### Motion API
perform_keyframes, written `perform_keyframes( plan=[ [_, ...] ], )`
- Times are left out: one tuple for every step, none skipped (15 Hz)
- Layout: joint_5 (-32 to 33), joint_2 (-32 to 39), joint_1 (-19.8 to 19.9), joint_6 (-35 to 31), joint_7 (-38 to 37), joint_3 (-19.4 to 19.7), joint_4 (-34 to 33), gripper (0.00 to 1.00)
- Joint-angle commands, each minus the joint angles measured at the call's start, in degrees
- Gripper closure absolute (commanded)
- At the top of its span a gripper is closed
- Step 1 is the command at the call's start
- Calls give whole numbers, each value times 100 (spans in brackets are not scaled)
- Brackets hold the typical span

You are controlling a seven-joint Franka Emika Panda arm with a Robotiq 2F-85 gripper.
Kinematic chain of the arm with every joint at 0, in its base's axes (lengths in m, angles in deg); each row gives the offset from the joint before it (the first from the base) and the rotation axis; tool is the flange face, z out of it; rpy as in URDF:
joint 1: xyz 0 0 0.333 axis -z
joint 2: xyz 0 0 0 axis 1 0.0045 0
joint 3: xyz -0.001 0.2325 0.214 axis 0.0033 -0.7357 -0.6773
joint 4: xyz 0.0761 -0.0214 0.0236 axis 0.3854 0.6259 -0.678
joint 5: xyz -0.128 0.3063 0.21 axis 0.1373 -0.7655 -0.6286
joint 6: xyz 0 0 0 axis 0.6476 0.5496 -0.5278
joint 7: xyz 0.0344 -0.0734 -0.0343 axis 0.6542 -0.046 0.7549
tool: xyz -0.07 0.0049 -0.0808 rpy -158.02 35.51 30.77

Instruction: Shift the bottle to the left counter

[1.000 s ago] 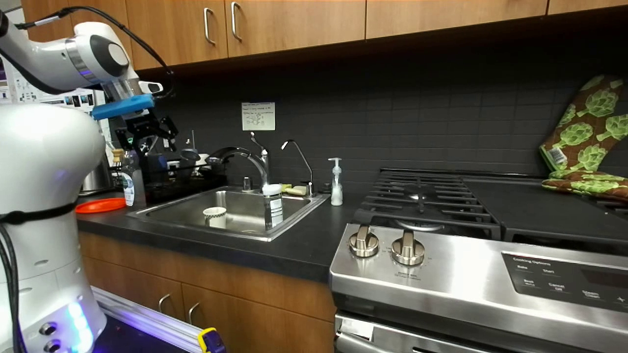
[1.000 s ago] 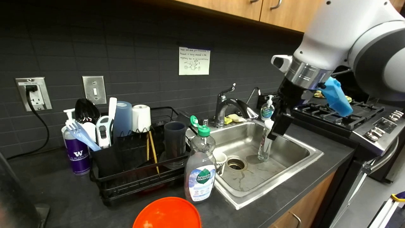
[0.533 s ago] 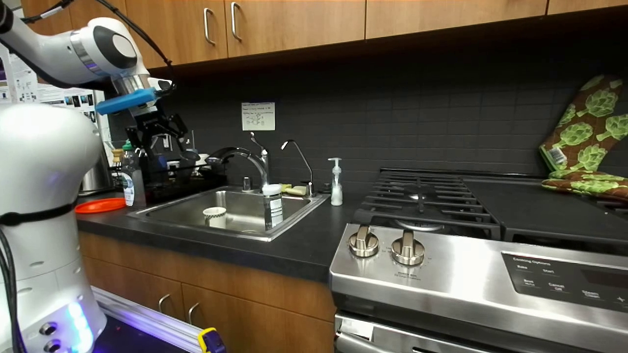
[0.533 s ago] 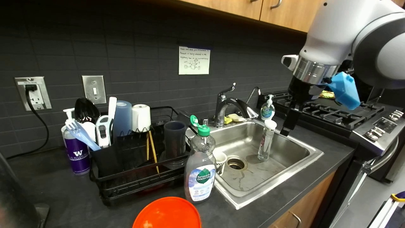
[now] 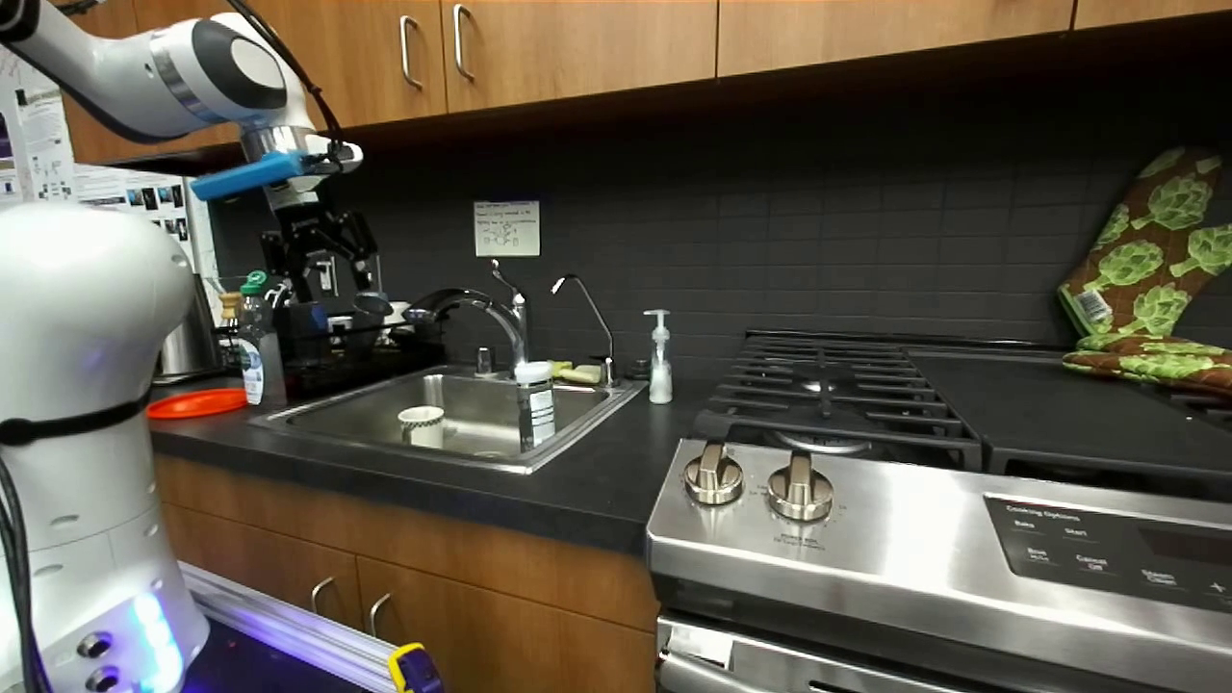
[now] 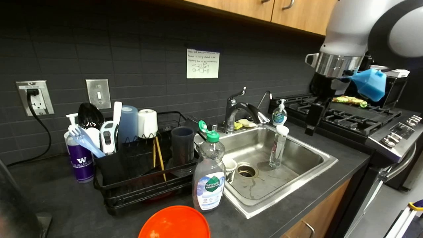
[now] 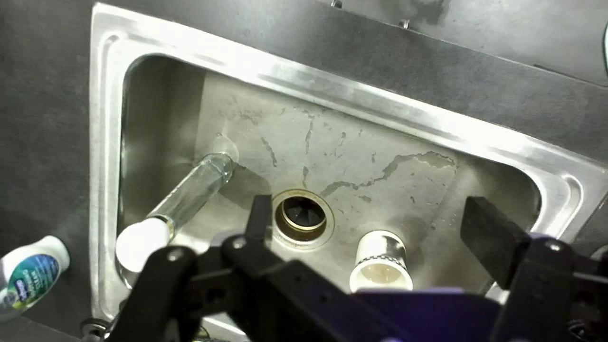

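Observation:
The clear bottle with a green flip-top, lid up, [image 6: 209,178] stands upright on the dark counter [image 6: 72,211], between the dish rack and the sink. It also shows in an exterior view [image 5: 262,361] beside the robot's base. A clear bottle with a white cap [image 6: 277,148] stands upright inside the sink and also shows in the wrist view [image 7: 192,190]. My gripper [image 7: 368,209] is open and empty, pointing down high above the sink. Its fingers show in both exterior views [image 5: 335,284] [image 6: 312,127]. The green-topped bottle is out of the wrist view.
The steel sink [image 6: 297,185] holds a small cup [image 7: 380,261]. A faucet [image 6: 244,109] rises behind it. A black dish rack [image 6: 145,185] with utensils and cups stands at the left. An orange plate [image 6: 175,224] lies in front. A pump dispenser [image 6: 279,114] stands by the stove [image 6: 347,115].
My gripper has risen slightly and moved away from the green-topped bottle toward the stove side, turning more upright. It stays open. The bottles have not moved.

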Motion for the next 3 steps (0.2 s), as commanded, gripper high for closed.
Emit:
perform_keyframes(
  plan=[
    [-304,-118,165,585,-132,152,-230,0],
    [-368,-134,208,693,-170,180,-274,0],
    [-415,-140,256,792,-227,187,-325,0]
  ],
)
